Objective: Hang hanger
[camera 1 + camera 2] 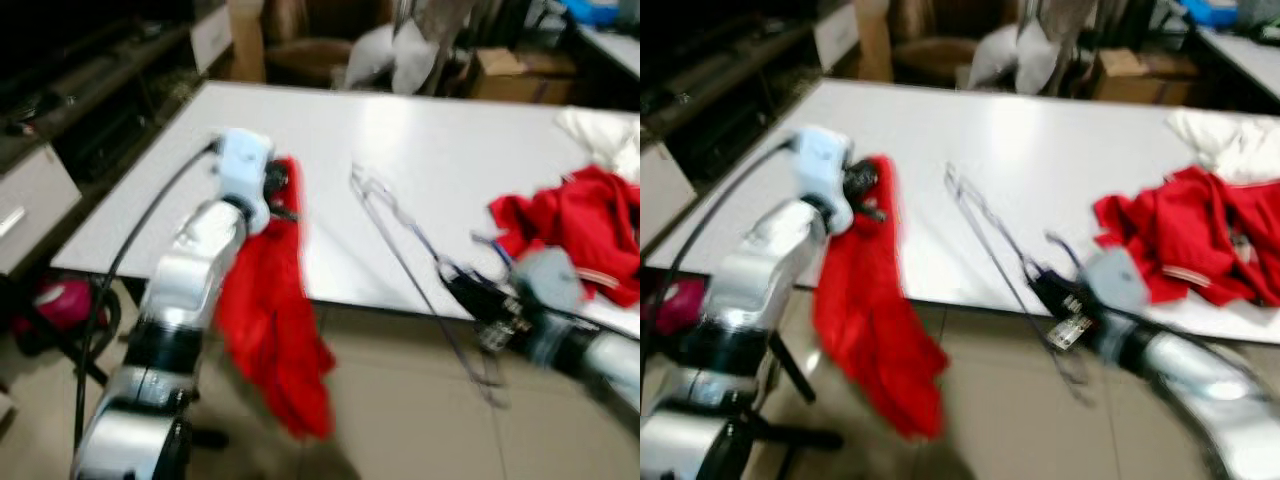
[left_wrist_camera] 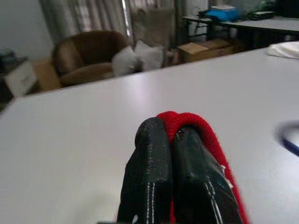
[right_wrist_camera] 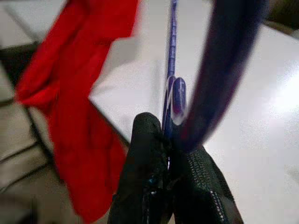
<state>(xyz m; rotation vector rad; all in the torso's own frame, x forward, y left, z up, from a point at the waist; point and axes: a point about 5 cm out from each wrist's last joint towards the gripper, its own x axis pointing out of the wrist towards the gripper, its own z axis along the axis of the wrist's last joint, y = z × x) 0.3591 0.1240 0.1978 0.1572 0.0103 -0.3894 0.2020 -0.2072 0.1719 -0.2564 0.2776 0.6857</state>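
Over table edge | right gripper clamps thin blue wire hanger | left gripper pinches red cloth

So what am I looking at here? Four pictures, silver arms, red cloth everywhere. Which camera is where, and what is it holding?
This is a humanoid robot with two silver arms, each ending in a two-fingered black gripper. The two wide pictures come from cameras in its head, looking down at a white table. The two close-ups come from cameras on its wrists, looking along the fingers. The left gripper is shut on a red garment that hangs down past the table's near edge. The right gripper is shut on a thin wire hanger, which reaches out over the table. A pile of red clothes lies on the table's right side, with something white behind it.
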